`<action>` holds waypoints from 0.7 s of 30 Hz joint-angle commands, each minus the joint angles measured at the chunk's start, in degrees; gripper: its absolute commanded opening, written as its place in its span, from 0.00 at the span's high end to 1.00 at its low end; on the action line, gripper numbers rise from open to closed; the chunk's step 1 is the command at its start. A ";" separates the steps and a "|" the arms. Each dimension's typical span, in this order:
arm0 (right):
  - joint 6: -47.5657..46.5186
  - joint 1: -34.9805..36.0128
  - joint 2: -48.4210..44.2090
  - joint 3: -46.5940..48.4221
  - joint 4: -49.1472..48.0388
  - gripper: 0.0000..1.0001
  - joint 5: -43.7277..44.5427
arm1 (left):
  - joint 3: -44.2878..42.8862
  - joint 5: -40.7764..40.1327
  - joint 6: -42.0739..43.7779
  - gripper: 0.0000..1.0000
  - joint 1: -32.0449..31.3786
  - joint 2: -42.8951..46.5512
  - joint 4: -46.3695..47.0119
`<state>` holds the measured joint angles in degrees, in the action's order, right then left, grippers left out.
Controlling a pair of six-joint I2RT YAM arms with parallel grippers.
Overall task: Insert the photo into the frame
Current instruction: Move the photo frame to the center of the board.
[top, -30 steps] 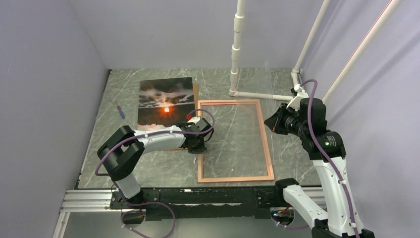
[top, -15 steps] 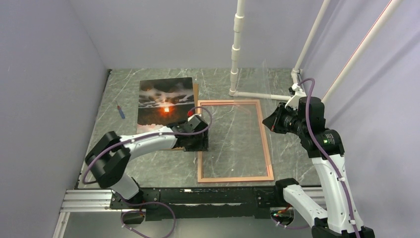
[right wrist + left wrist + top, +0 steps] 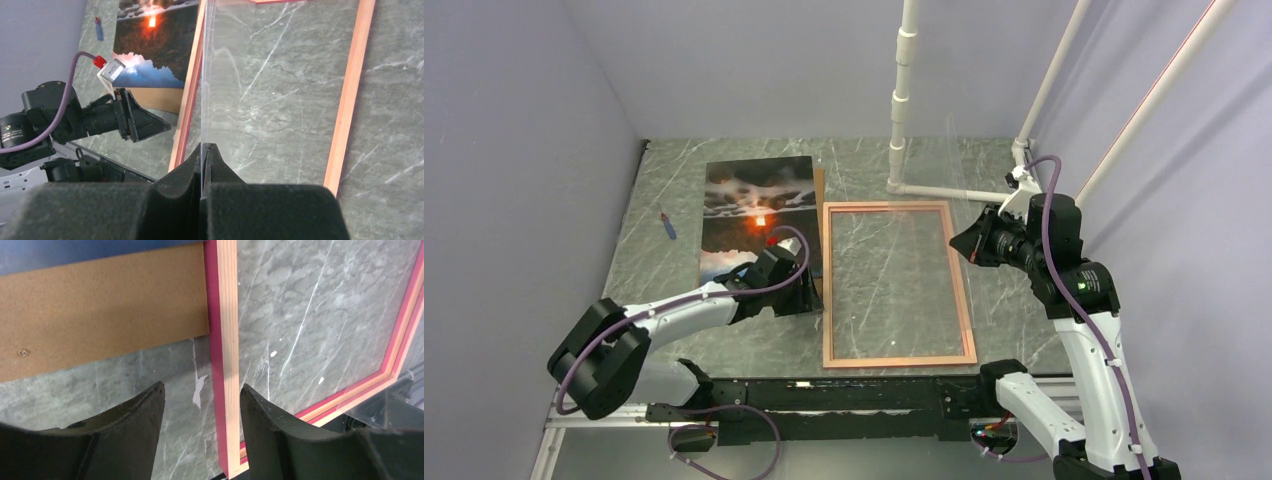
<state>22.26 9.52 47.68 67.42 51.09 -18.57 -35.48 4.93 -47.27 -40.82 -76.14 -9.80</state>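
Thin rectangular frame with reddish-pink wooden edges (image 3: 899, 359) flat on grey marble table (image 3: 864, 170), centre-right. Glossy sunset photo (image 3: 754, 200) face up just left of it, lying on plain brown backing board (image 3: 100, 310). Left gripper (image 3: 201, 390) low at the frame's left rail, fingers spread, grasping nothing. Right gripper (image 3: 205, 150) clenched on clear transparent sheet (image 3: 205, 75), held on edge above the frame.

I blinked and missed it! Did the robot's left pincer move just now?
Yes. The left pincer slid left in the top view, away from the frame and its left edge, toward the photo.
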 commanded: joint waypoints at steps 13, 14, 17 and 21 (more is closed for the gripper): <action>8.76 -0.03 0.80 -4.13 -15.39 1.00 -10.69 | 6.33 4.07 1.38 0.54 0.45 3.92 11.60; 9.63 -0.04 0.98 -4.85 -16.64 1.00 -11.47 | 6.17 4.24 1.43 0.55 0.44 3.48 11.64; 12.21 0.01 1.68 -7.13 -19.27 1.00 -13.28 | 5.65 4.72 1.63 0.58 0.43 2.22 11.70; 14.07 0.00 2.17 -9.06 -21.30 1.00 -14.02 | 5.15 4.84 1.52 0.62 0.20 0.01 10.95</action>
<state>32.62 9.52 49.78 59.20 36.80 -29.65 -29.04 8.78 -46.17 -40.47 -74.32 -0.23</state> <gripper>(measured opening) 0.007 0.404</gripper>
